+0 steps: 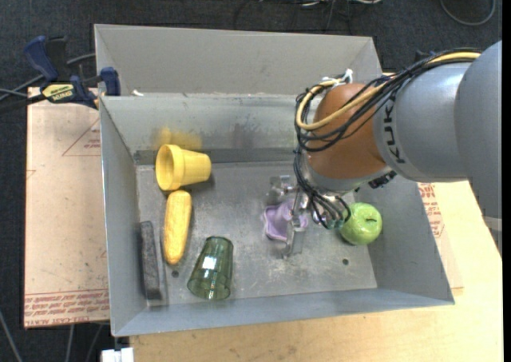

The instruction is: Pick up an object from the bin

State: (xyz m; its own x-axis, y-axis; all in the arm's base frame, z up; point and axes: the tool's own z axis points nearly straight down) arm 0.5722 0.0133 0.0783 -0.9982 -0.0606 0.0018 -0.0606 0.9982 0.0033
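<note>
My gripper (289,228) is down on the bin floor right of the middle, under the orange wrist cover. A small purple thing (276,221) with a crumpled, soft look lies right against the gripper's left side, touching it. Just to the right, a green apple (362,224) rests on the floor, close to the gripper and partly behind the wrist cables.
At the left lie a yellow cup (180,166) on its side, a yellow corn cob (176,225) below it and a grey block (150,264) along the left wall. A clear green glass (211,269) lies tipped near the front. The arm covers the bin's right rear.
</note>
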